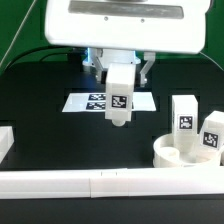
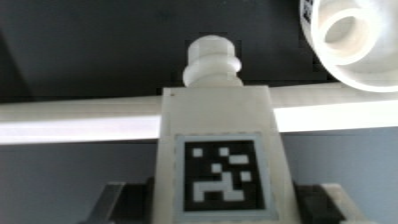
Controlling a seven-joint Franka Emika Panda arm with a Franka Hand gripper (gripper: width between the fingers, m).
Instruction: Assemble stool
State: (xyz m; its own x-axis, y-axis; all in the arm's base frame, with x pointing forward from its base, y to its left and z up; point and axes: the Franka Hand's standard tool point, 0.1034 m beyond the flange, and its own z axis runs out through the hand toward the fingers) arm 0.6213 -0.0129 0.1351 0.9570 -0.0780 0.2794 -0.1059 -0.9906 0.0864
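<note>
Markings on the parts are black-and-white square tags. One tag sits on the flat face of the stool leg [image 1: 119, 100] [image 2: 221, 150] held in my gripper [image 1: 119, 80] [image 2: 222, 200]. The first spare leg [image 1: 184, 122] and the second spare leg [image 1: 212, 136] carry one each. The marker board [image 1: 75, 101] carries several.

Orientation: the held leg hangs upright with its long axis vertical. Its narrowed, rounded peg end points down at the black table [image 1: 50, 140]. Its tag faces the exterior camera. It hangs in front of the marker board. The peg hangs clear of the table.

Grip: my fingers [image 2: 121, 200] stand at a middling width, one on each side of the leg's blocky upper body, and clamp it between them.

Arm pose: my wrist points straight down, and the hand enters from the top of the exterior view.

Other parts: the seat drum [image 1: 180, 155] [image 2: 356, 45] rests at the exterior view's right. One spare leg stands upright inside it, and the other leans tilted. A long white rail [image 1: 100, 183] [image 2: 80, 118] lies along the near edge.
</note>
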